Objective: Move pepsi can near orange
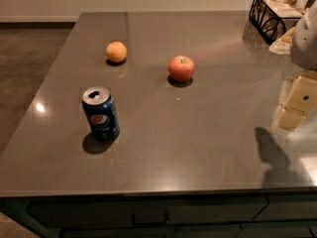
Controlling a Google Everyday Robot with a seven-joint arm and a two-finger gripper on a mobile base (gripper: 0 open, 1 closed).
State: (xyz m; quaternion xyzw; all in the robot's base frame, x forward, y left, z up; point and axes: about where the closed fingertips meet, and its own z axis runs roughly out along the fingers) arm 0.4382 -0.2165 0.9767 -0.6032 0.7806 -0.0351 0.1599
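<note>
The pepsi can [101, 113] stands upright on the grey countertop [198, 148], left of the middle, dark blue with a silver top and an open tab hole. The orange [116, 52] lies farther back on the left, well beyond the can. My gripper [296, 103] hangs at the right edge of the view, above the counter, far to the right of the can and touching nothing. It is partly cut off by the frame edge.
A red apple [181, 68] sits mid-counter, to the right of the orange. A black wire basket [270, 14] with packets stands at the back right. The counter's left edge drops to a carpeted floor [29, 68]. Drawers [148, 214] run under the front edge.
</note>
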